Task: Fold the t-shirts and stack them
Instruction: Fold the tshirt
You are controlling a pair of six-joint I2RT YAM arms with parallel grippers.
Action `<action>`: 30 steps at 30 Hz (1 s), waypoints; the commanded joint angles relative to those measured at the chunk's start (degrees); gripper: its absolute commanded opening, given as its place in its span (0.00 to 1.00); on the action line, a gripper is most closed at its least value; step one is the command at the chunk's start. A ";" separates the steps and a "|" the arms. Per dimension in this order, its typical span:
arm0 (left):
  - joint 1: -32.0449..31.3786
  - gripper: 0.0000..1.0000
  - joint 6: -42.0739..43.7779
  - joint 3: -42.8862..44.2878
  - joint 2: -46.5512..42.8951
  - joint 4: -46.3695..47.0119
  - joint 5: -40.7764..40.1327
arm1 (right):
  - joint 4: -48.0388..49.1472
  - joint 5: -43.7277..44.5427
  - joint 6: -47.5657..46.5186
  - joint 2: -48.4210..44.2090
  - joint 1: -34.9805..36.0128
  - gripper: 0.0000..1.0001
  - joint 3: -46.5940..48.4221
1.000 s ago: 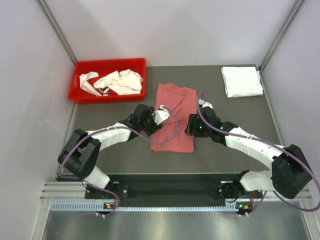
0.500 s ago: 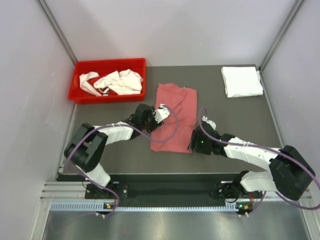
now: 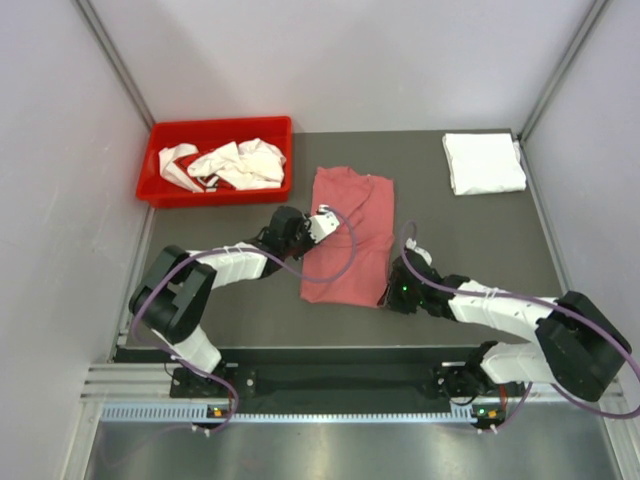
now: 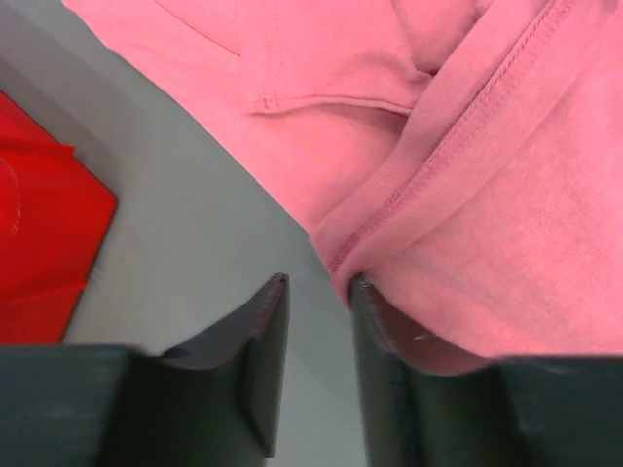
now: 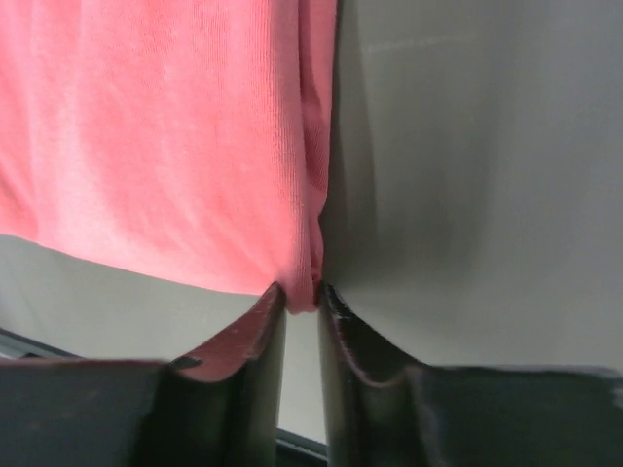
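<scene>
A pink t-shirt (image 3: 352, 230), folded lengthwise, lies on the dark table's middle. My left gripper (image 3: 316, 224) is at its left edge. In the left wrist view the left gripper (image 4: 319, 284) is slightly open with bare table between the jaws, and the pink t-shirt's hem (image 4: 487, 195) rests over the right finger (image 4: 375, 321). My right gripper (image 3: 392, 290) is at the shirt's near right corner. In the right wrist view the right gripper (image 5: 302, 290) is shut on the corner of the pink t-shirt (image 5: 165, 146).
A red bin (image 3: 160, 192) with crumpled white shirts (image 3: 235, 163) stands at the back left; its corner shows in the left wrist view (image 4: 39, 253). A folded white t-shirt (image 3: 483, 162) lies at the back right. White walls enclose the table.
My right gripper has slid toward me along the shirt's right edge to its near right corner and is pinched on it. The left gripper has barely moved.
</scene>
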 commanded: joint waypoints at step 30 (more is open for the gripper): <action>7.47 0.57 -7.88 14.05 7.37 0.60 3.08 | -6.66 -4.98 -8.05 -2.36 -7.50 0.03 -2.06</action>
